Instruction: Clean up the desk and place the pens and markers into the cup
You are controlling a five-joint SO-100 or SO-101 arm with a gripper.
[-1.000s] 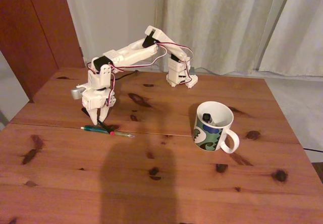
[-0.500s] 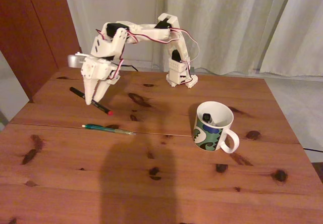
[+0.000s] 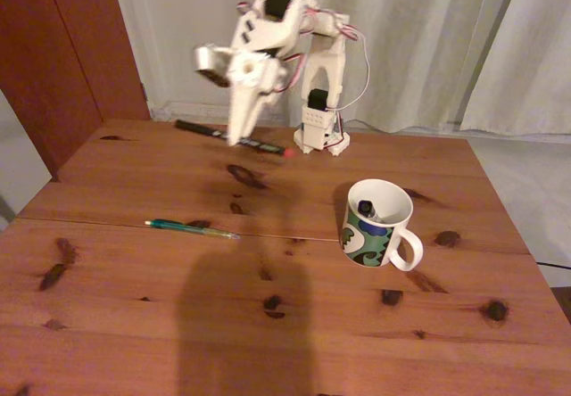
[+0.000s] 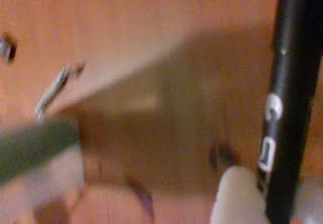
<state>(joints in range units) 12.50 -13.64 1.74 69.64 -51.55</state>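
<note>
In the fixed view my white gripper (image 3: pixel 236 137) hangs high over the back of the desk (image 3: pixel 268 307), shut on a black pen with a red tip (image 3: pixel 263 147) that lies nearly level in it. The wrist view, blurred, shows the black pen (image 4: pixel 287 98) running up the right side beside a white fingertip (image 4: pixel 234 196). A teal-green pen (image 3: pixel 189 228) lies on the desk along the plank seam, left of centre. The cup (image 3: pixel 378 225), white with a green and blue pattern, stands to the right with a black-capped marker (image 3: pixel 367 208) inside it.
The arm's base (image 3: pixel 321 133) stands at the desk's back edge before pale curtains. A dark red panel (image 3: pixel 62 57) rises at the back left. A broad shadow falls over the front middle of the desk.
My gripper took the black pen off the desk beside the teal pen, lifted it, and has swung up and to the right toward the arm's base. The teal pen stayed put.
</note>
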